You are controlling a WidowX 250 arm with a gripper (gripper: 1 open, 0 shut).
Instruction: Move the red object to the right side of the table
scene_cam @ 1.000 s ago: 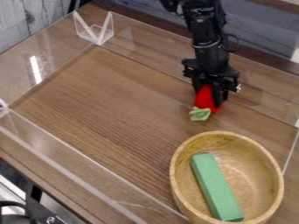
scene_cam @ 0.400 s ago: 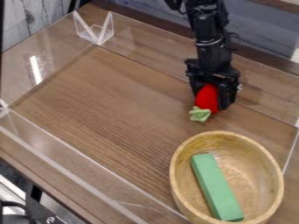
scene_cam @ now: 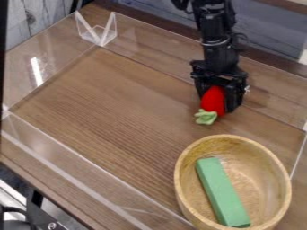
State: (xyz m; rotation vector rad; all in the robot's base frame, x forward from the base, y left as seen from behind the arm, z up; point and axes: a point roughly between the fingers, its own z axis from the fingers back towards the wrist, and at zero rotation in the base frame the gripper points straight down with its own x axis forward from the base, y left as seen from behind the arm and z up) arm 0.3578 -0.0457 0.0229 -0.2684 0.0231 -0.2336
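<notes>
The red object, a small rounded toy fruit with a light-green leafy end, lies on the brown wood-grain table toward its right side, just above the bowl. My black gripper stands right over it, pointing down, with its fingers spread open on either side of the fruit. The fruit rests on the wood and the jaws stand apart from it.
A round wooden bowl sits at the front right with a green rectangular block lying in it. Low clear acrylic walls edge the table. A clear folded stand sits at the back left.
The jaws have spread apart, letting go of the red fruit, which stays where it lay. The arm has hardly shifted.
</notes>
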